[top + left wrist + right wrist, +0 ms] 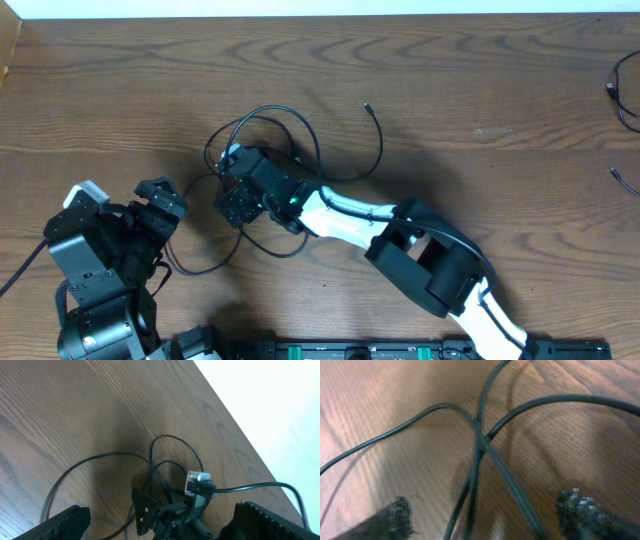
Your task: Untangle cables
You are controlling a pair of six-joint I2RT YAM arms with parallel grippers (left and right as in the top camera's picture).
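With the right end effector [487, 512] open astride black cables [481, 442] crossing at its 12 o'clock, closing could pinch several strands and tighten the tangle.

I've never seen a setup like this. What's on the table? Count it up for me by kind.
Robot arms: 2, the left arm and the right arm
Tangle of thin black cables: 1 (too entwined to count the strands)
Separate black cable ends at the right edge: 2
Total: 5
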